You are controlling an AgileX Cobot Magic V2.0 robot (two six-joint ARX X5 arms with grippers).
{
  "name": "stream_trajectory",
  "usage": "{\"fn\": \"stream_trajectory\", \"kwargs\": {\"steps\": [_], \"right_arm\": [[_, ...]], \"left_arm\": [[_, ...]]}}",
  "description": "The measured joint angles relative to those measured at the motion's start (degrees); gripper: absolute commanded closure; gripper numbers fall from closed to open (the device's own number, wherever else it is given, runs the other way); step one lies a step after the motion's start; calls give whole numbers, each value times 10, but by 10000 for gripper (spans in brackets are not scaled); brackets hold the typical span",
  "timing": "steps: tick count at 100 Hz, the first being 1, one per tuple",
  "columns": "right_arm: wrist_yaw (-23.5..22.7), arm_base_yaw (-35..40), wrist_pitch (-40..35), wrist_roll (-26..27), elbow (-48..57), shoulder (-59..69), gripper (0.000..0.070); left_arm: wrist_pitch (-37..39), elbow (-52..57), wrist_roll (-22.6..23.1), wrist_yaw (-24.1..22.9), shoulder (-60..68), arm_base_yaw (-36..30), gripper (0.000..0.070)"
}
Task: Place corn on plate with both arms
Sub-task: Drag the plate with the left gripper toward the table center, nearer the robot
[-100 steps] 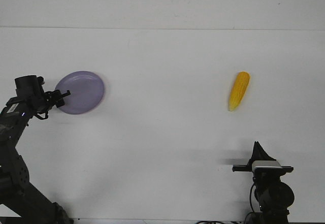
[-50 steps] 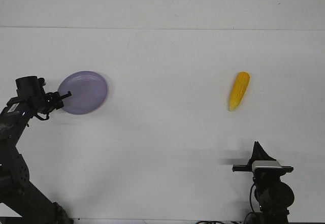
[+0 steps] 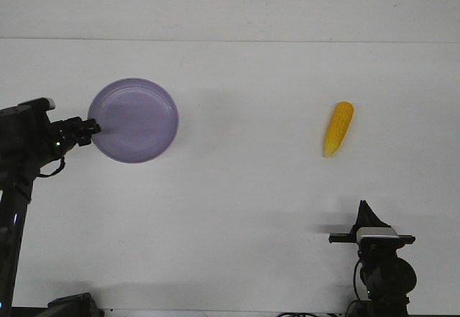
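The lavender plate (image 3: pixel 134 120) is held by its left rim in my left gripper (image 3: pixel 92 125), lifted off the white table and tilted so its face shows to the camera. The yellow corn (image 3: pixel 338 128) lies on the table at the right, pale tip toward the front. My right gripper (image 3: pixel 365 210) rests low at the front right, well short of the corn; its pointed fingers look closed together and hold nothing.
The white table (image 3: pixel 237 187) runs across the view, with its back edge meeting a white wall (image 3: pixel 230 4). The left arm's black links (image 3: pixel 14 209) stand along the left edge.
My left gripper has lifted the plate and carried it a little to the right; the plate now looks larger and more face-on. The corn and the right arm have not moved.
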Motion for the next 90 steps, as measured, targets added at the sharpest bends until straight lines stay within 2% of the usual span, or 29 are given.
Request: {"fn": "stream_trajectory", "kwargs": {"steps": [25,41,53,64,87,90], "right_arm": [[0,0,0,0,0,0,684],[0,0,0,0,0,0,684],[0,0,0,0,0,0,684],[0,0,0,0,0,0,684],[0,0,0,0,0,0,684],[0,0,0,0,0,0,684]], "left_arm": [[14,-146,-31,-2,-111,-162,694],[85,-268,-85,-51,-96,-280,694],[149,-309,-117,-87,-68,-348,694],[176,-312,-129,-124,-30,-382,694],[203,-312,-133,-141,38,-401,693],[204,-312,-133,-141,42,-402,677]]}}
